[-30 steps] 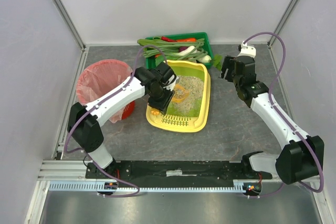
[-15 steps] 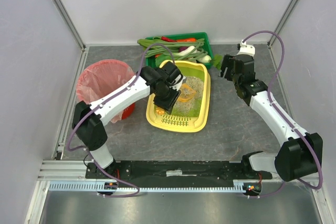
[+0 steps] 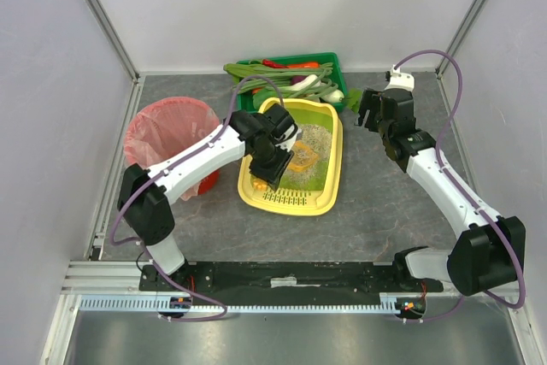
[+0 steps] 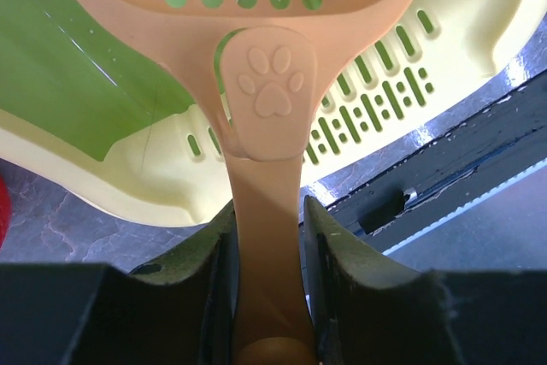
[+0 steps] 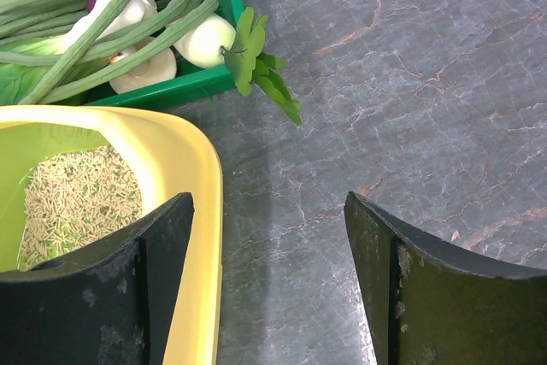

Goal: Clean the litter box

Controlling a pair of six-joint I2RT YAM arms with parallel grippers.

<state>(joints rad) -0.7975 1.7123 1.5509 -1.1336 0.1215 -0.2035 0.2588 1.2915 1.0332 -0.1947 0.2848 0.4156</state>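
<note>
an orange slotted plastic scoop (image 4: 269,83) is clamped in the left claw (image 4: 267,220) mid-scoop; sifting over the yellow-green plastic litter box (image 4: 120,185) ahead seems needed.

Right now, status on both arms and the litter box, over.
Left gripper shut on orange scoop, head over litter. Right gripper open, empty, beside litter box rim. Vegetable crate close behind box.

From high above the near edge we see the whole table (image 3: 367,211); our left wrist camera looks closely along the scoop (image 4: 267,100) at the litter box (image 4: 120,175), our right one down at its far corner; all share it
</note>
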